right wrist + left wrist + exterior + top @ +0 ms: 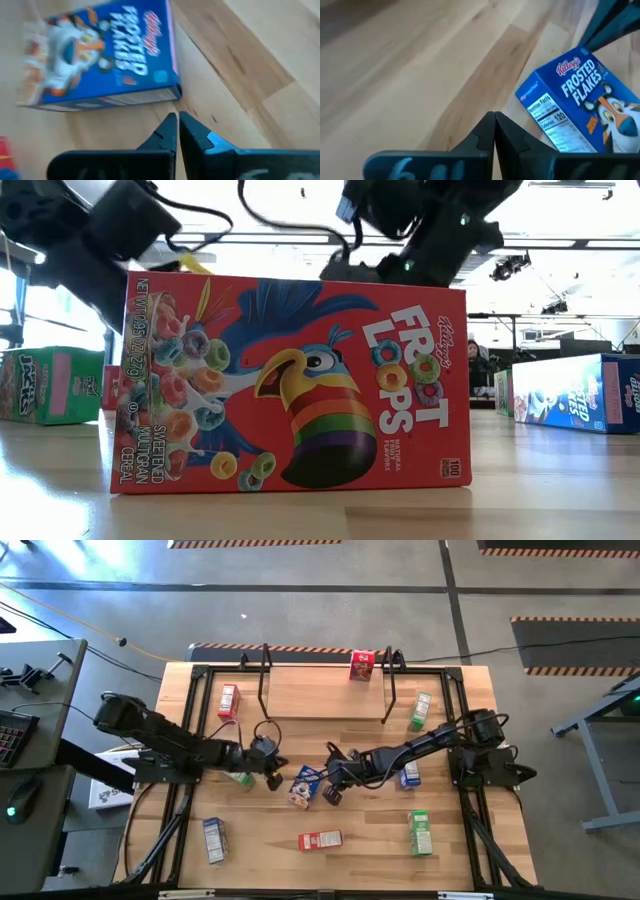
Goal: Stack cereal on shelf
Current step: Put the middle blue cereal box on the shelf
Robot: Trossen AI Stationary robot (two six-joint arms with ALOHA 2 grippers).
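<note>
A blue Frosted Flakes box [306, 787] lies flat on the table's middle between my two grippers; it also shows in the left wrist view [580, 107] and the right wrist view [105, 60]. My left gripper [272, 777] is shut and empty just left of it [494, 119]. My right gripper [331, 790] is shut and empty just right of it, its tips [176, 119] a little short of the box's corner. The shelf [325, 690] stands at the table's far side, with a red box [361, 665] upright on it.
Other boxes lie around: red [229, 700], green [420, 710], green by my left arm [240, 778], blue [409, 775], blue-white [214, 838], red [320, 839], green [420, 832]. A red Froot Loops box [290, 380] fills the low view.
</note>
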